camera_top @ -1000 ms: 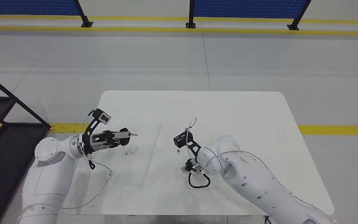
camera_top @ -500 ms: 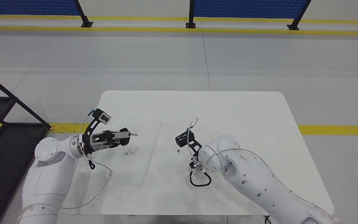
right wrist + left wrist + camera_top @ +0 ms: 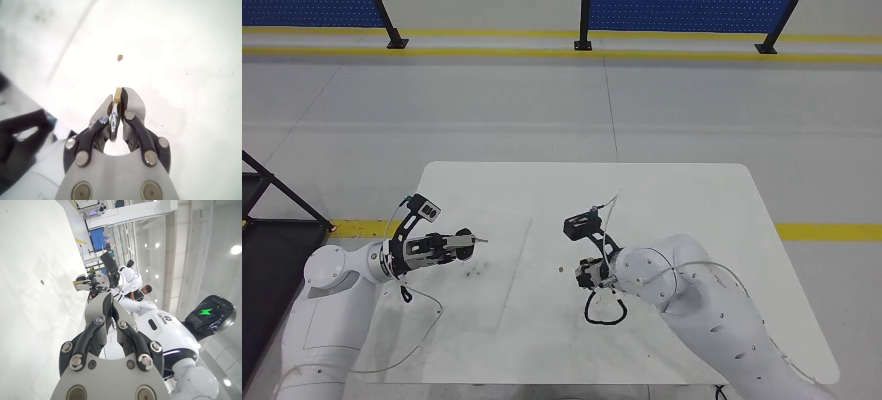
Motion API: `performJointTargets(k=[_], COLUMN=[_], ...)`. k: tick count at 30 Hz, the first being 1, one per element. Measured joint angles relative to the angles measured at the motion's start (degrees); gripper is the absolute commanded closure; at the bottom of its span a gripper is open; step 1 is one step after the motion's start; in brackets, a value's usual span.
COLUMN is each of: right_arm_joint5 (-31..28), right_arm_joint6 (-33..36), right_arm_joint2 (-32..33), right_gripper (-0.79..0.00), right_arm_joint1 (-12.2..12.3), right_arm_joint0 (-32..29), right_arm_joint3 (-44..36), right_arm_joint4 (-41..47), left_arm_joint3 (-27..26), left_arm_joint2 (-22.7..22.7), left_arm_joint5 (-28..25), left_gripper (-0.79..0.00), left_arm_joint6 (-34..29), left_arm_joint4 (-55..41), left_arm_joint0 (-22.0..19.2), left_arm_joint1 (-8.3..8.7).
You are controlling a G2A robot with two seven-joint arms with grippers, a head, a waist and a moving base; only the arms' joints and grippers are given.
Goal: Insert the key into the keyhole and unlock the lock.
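Smooth white table, right pincer clamping brass padlock, left pincer pressed closed.

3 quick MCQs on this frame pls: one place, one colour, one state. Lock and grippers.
1. Where is the padlock? A in a drawer; B clamped in the right gripper; C on a hook.
2. What colour is its body? A red; B black; C brass-yellow.
3. How does the left gripper stand? A pads pressed together; B spread wide; C wrapped around a cup.

Answers:
1 B: the right wrist view shows the shackle and body held between that gripper's pads.
2 C: yellow metal shows below a silver shackle.
3 A: the left wrist view shows the two pads meeting at the tip.
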Motion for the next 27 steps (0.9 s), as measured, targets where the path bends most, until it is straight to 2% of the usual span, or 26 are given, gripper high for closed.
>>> performJointTargets(k=[2, 4, 8, 11, 15, 21, 27], right_arm_joint5=[1.63, 0.66, -9.16, -15.04, -20.04, -26.86, -26.86], right_arm_joint6=[-2.32, -6.75, -18.81, -23.87, -27.64, -29.07, -29.07], right_arm_joint2=[3.95, 7.41, 12.84, 13.94, 14.25, 13.08, 13.07], right_gripper=[0.0, 0.0, 0.0, 0.0, 0.0, 0.0, 0.0], right_arm_joint1=[-0.01, -0.19, -0.52, -0.64, -0.77, -1.16, -1.17], right_arm_joint0=[-1.56, -3.47, -8.47, -10.11, -10.58, -9.46, -9.42], right_arm_joint3=[-1.74, -2.15, -0.04, 2.21, 5.58, 11.82, 11.98], right_arm_joint4=[6.69, 14.08, 29.85, 36.38, 41.29, 49.74, 49.8], left_arm_joint3=[0.0, 0.0, 0.0, 0.0, 0.0, 0.0, 0.0], left_arm_joint2=[0.0, 0.0, 0.0, 0.0, 0.0, 0.0, 0.0], left_arm_joint5=[0.0, 0.0, 0.0, 0.0, 0.0, 0.0, 0.0], left_gripper=[0.0, 0.0, 0.0, 0.0, 0.0, 0.0, 0.0], left_arm_joint6=[0.0, 0.0, 0.0, 0.0, 0.0, 0.0, 0.0], left_arm_joint4=[0.0, 0.0, 0.0, 0.0, 0.0, 0.0, 0.0], left_arm_joint0=[0.0, 0.0, 0.0, 0.0, 0.0, 0.0, 0.0], left_arm_joint1=[0.0, 0.0, 0.0, 0.0, 0.0, 0.0, 0.0])
